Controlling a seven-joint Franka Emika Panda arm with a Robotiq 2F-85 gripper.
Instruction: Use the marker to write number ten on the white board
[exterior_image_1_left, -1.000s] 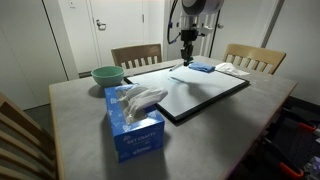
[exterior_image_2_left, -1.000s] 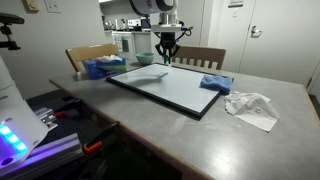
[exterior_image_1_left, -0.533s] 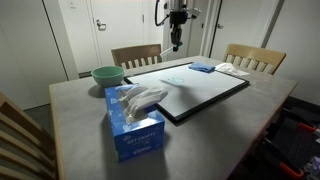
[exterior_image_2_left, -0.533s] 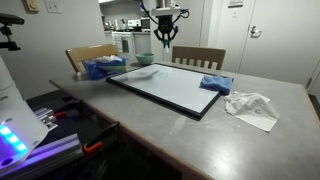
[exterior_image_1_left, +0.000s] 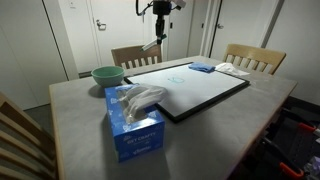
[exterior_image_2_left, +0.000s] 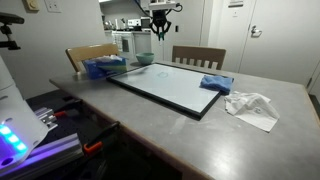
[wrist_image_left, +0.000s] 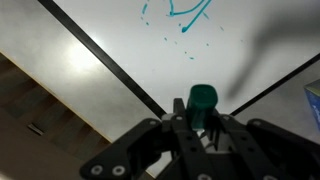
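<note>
The white board (exterior_image_1_left: 195, 92) lies flat on the grey table and shows in both exterior views (exterior_image_2_left: 168, 86). In the wrist view the white board (wrist_image_left: 100, 35) carries teal ink marks near its edge. My gripper (exterior_image_1_left: 160, 33) hangs high above the board's far edge, also seen in an exterior view (exterior_image_2_left: 160, 22). It is shut on the marker (wrist_image_left: 203, 99), whose green end sticks out between the fingers. The marker shows as a pale stick below the fingers (exterior_image_1_left: 152, 45), pointing down (exterior_image_2_left: 160, 37), well clear of the board.
A green bowl (exterior_image_1_left: 107, 75) and a blue tissue box (exterior_image_1_left: 133, 122) stand beside the board. A blue cloth pad (exterior_image_2_left: 215, 83) lies on the board's corner, with a crumpled white tissue (exterior_image_2_left: 252, 106) next to it. Wooden chairs (exterior_image_1_left: 135, 55) ring the table.
My gripper has lifted off the board's far edge with the marker and risen high, drifting sideways toward the bowl side. The board and other things have not moved.
</note>
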